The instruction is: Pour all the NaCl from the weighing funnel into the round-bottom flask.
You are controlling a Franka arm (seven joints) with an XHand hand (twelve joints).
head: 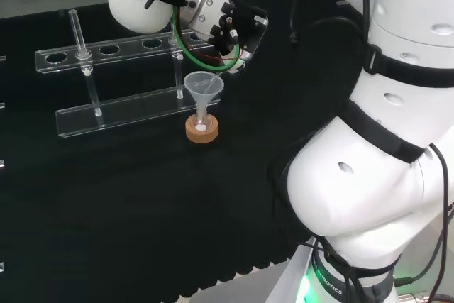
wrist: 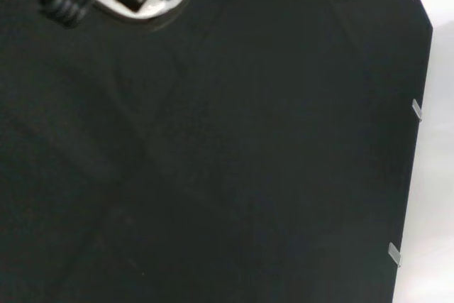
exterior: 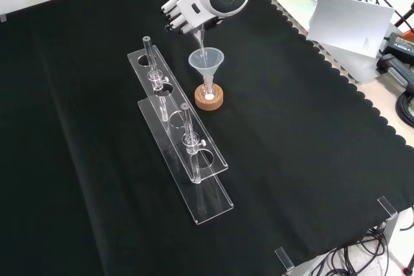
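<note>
Clear conical funnel (exterior: 206, 61), round cork stand (exterior: 209, 99), perhaps glass.

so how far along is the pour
Done: a little white powder already lies in the flask on the cork ring, under the clear funnel in its neck. In hand: the hand holds the weighing funnel tipped, its thin spout down over the funnel's mouth, so pouring looks under way. Left: how much salt remains in the weighing funnel cannot be seen, so emptying it is not confirmed.
</note>
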